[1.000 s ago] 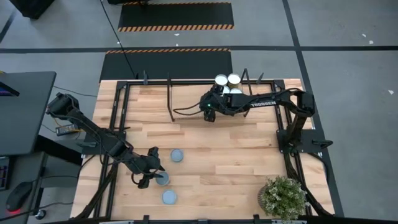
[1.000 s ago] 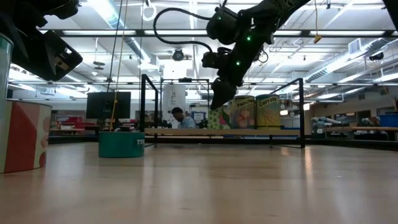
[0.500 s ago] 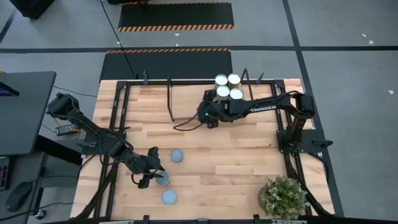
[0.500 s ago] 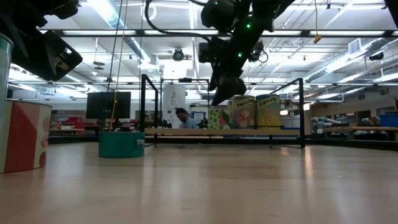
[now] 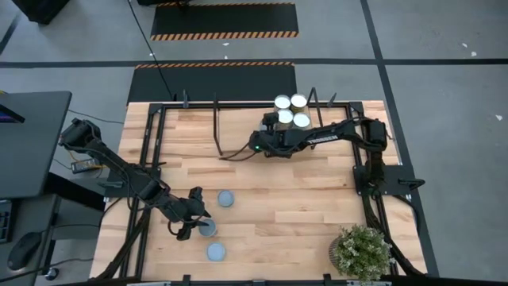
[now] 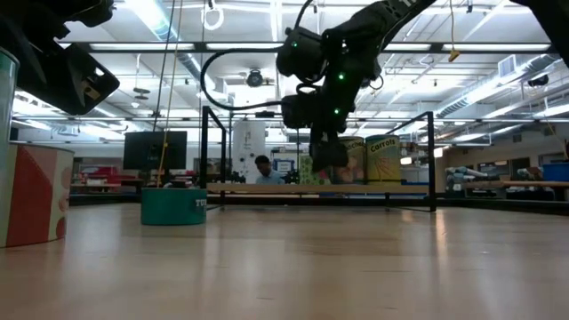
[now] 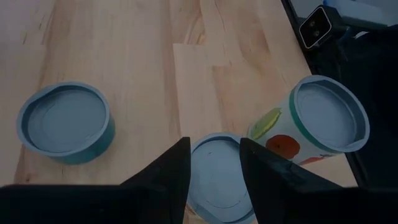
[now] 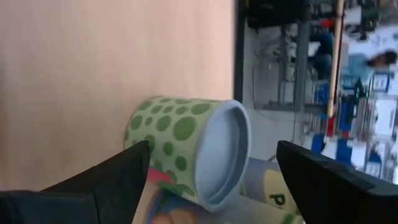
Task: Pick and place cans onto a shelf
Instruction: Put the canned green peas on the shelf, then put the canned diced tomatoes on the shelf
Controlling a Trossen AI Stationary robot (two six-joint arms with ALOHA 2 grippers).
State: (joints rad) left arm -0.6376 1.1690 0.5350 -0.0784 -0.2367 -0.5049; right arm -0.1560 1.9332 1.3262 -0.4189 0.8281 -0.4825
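Note:
Four cans (image 5: 290, 110) stand on their bases at the right part of the shelf (image 5: 238, 104) at the far edge. My right gripper (image 5: 268, 132) is open just in front of the green-dotted can (image 8: 186, 155), and its fingers stand wide on either side without touching it. Three more cans stand near the left: a teal one (image 5: 227, 198), one near the front edge (image 5: 215, 252), and one (image 7: 214, 174) in my left gripper (image 7: 213, 152). My left gripper is closed on that can.
A potted plant (image 5: 361, 250) stands at the near right corner. Black frame rails (image 5: 155, 135) run along the table's sides. There is bare wood (image 5: 294, 199) in the table's middle. A person (image 6: 262, 169) shows in the room beyond the shelf.
My right gripper has stayed close to the cans on the shelf and has turned. The green-dotted can it covered is still partly behind it. My left gripper has kept still.

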